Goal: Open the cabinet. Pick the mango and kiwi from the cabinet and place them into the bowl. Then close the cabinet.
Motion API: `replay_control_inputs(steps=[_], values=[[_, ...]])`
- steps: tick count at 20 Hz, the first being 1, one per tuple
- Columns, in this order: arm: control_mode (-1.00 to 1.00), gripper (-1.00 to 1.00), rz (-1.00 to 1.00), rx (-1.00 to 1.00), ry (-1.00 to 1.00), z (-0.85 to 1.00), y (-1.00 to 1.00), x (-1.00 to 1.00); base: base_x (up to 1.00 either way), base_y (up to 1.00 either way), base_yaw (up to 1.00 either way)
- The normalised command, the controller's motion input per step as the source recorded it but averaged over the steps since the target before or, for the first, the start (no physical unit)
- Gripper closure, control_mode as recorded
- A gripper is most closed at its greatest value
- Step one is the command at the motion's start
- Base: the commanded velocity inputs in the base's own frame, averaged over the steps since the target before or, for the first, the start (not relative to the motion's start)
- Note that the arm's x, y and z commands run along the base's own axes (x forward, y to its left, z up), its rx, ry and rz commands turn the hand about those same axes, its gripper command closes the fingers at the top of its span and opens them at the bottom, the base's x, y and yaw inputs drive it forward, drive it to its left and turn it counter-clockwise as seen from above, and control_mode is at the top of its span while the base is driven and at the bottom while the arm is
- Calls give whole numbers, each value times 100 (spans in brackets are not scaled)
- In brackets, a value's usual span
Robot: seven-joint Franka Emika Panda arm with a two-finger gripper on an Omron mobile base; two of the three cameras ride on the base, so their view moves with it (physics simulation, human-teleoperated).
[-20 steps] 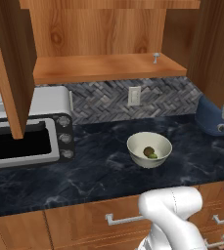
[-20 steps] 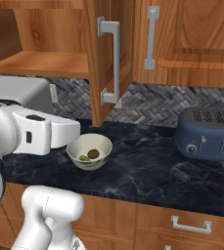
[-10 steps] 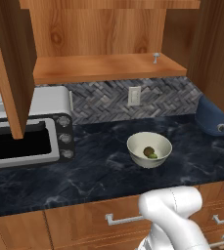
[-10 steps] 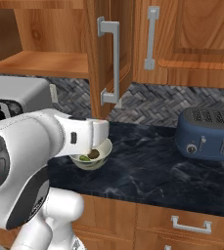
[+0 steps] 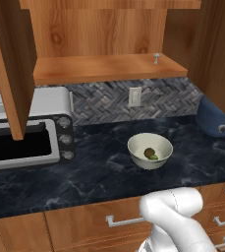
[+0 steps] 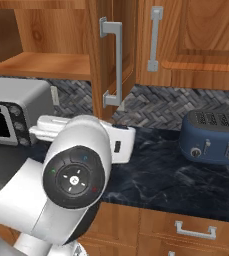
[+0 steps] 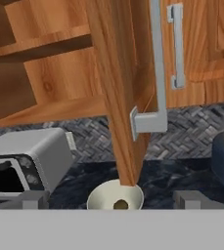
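Swinging right since the earlier frame, the arm now hides the bowl (image 5: 150,150) from the right; kiwi (image 5: 149,152) and mango (image 5: 154,157) lie inside. Gripper (image 7: 112,204) fingers spread, empty, facing the open cabinet (image 5: 109,69) door.

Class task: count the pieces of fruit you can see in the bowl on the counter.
2: the kiwi and the mango touch inside the bowl, kiwi farther back. Others could hide beneath them.
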Motion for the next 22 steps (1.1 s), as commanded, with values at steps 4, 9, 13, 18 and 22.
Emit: replay_control_inputs(steps=[4, 9, 13, 18, 22], values=[[-100, -100, 8, 5, 0, -3, -15, 0, 0, 0, 0], [-100, -100, 3, 1, 0, 0, -5, 0, 0, 0, 0], [-100, -100, 10, 0, 0, -2, 0, 0, 0, 0, 0], [-100, -100, 13, 2, 0, -6, 0, 0, 0, 0, 0], [-100, -100, 15, 4, -1, -1, 0, 0, 0, 0, 0]])
